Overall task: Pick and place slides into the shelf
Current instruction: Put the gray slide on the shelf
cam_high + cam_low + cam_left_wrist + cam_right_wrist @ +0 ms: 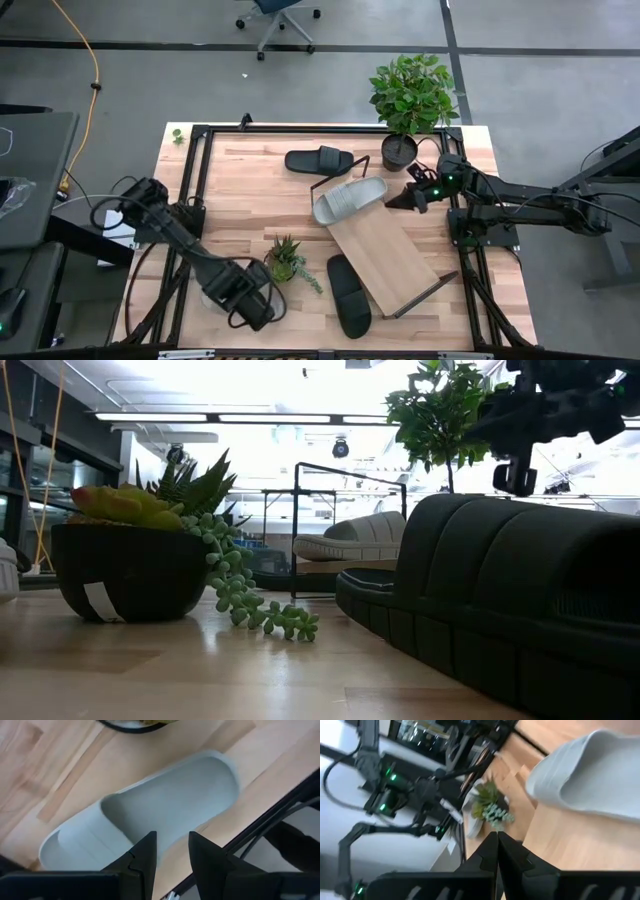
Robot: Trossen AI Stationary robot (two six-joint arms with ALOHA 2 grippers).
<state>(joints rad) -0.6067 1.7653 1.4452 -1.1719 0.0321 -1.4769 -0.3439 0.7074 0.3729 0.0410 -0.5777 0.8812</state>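
A light grey slide (165, 805) lies sole down on the table's near left part, almost hidden under my left gripper (252, 303). My left gripper (172, 852) is open just above it, its fingers on either side of the slide's long edge. The second grey slide (350, 199) lies on the far end of the slanted shelf board (385, 255). My right gripper (405, 198) is shut and empty, hovering just right of that slide (590, 775). One black slide (320, 160) lies on the far table. The other black slide (348, 295) lies beside the shelf's near left side.
A small succulent pot (285, 262) stands between my left gripper and the shelf. A taller potted plant (405, 100) stands at the far edge, behind my right gripper. A black metal frame (200, 180) rims the table. In the low view the black slide (500, 590) fills the right foreground.
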